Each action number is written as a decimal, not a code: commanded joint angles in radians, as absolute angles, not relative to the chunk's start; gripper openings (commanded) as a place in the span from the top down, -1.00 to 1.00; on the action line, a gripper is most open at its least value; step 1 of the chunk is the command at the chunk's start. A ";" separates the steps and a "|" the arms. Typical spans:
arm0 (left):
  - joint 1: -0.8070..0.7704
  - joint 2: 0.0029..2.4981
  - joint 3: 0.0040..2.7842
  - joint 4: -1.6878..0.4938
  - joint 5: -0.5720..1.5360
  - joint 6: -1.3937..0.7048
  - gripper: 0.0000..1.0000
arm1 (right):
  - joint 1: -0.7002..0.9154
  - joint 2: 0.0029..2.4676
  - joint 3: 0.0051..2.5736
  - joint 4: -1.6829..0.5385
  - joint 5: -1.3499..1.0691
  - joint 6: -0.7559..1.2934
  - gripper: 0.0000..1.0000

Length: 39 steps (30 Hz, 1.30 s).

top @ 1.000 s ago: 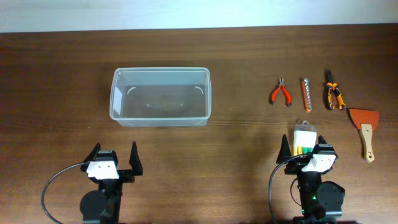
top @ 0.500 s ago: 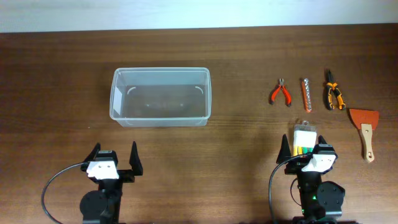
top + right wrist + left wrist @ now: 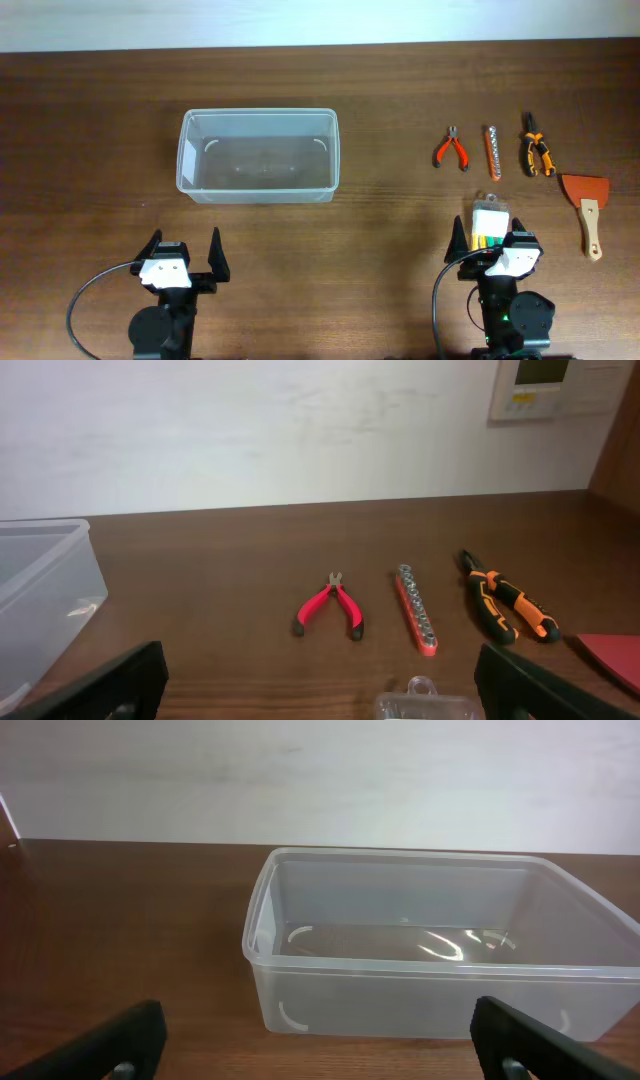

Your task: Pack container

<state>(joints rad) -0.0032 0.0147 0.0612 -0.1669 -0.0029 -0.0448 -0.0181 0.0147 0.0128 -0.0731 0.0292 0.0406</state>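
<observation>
Directly ahead of the spread left hand (image 3: 184, 246), the container (image 3: 257, 196); right hand (image 3: 489, 240) likewise spread.

bench (image 3: 380, 90): dark wood, smooth, faint sheen, grain showing
container (image 3: 258, 111): clear plastic, smooth, glossy, slightly cloudy walls
red pliers (image 3: 451, 150): dull metal jaws, matt red grips
socket strip (image 3: 491, 151): shiny metal sockets on red plastic
scraper (image 3: 588, 210): pale bare wood handle, matt orange blade
small case (image 3: 489, 215): clear glossy plastic

A dark brown wooden table (image 3: 90, 100) meets a plain white wall (image 3: 250, 430). A pale panel (image 3: 545, 385) hangs on the wall at the right, beside a brown wooden edge. The light is soft and even.
</observation>
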 commanded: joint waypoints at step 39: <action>0.003 1.084 1.358 -0.904 0.146 0.110 -0.98 | -0.020 0.907 1.123 -0.719 -0.412 0.140 -0.97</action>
<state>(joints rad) -0.0029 0.8837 1.1339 -0.7593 0.1242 0.0727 -0.0181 0.7486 0.9482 -0.5488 -0.3981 0.1143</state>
